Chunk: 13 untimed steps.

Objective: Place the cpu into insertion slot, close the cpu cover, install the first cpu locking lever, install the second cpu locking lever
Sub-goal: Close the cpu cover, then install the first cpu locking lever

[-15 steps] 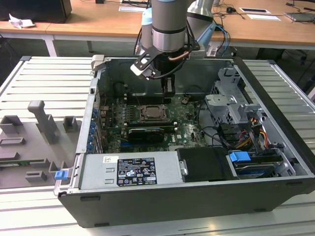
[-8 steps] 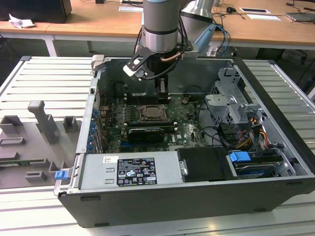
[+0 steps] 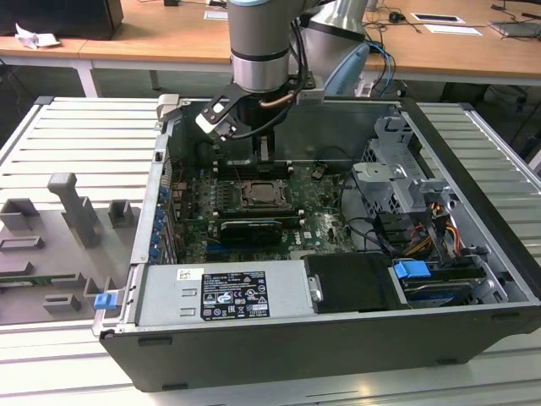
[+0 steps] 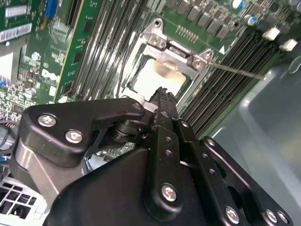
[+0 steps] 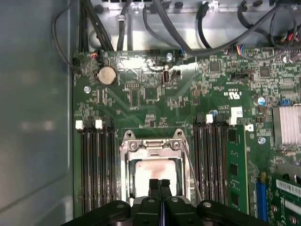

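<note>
Open computer case [image 3: 279, 355], is lying on a slatted table [image 3: 76, 135]. Robot arm [image 3: 262, 42], is reaching down into the case near its far wall in the exterior view. Green motherboard [image 5: 155, 99], is covering the case floor. Memory slots [image 5: 96, 165], are running in two banks along either side of the socket. The gripper [image 5: 160, 183], is hanging directly over the socket, fingers pressed together, nothing visible between them; contact with the chip cannot be told. The insertion slot [image 3: 260, 195], is sitting mid-board between the banks. The cpu cover [image 5: 151, 147], is lying flat, framing the chip. The cpu [image 5: 143, 172], is resting inside the slot, pale face showing through the cut-out. Thin locking lever [image 4: 237, 71], is sticking out from one socket corner.
</note>
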### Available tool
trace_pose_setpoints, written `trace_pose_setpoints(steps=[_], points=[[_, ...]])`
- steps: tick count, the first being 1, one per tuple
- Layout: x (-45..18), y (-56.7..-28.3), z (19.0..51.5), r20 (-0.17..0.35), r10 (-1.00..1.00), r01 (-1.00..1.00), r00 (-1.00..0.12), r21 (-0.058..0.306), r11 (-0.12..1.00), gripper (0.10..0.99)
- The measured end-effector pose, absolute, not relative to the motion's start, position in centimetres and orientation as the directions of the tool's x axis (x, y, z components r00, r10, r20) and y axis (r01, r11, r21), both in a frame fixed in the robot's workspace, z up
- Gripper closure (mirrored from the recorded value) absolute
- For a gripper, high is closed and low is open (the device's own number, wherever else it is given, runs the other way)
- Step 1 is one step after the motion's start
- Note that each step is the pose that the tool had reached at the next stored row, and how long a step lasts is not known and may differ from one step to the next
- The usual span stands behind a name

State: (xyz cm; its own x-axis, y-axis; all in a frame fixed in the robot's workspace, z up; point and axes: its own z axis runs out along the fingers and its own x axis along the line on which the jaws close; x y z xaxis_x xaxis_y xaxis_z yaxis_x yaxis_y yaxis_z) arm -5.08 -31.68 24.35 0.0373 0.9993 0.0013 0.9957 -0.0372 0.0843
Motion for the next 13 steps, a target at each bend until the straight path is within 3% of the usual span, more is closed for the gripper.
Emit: trace_pose_setpoints(steps=[13], points=[[-5.53, -31.65, 25.26, -0.005, 1.0, 0.996, 0.011, 0.084, -0.011, 0.98]])
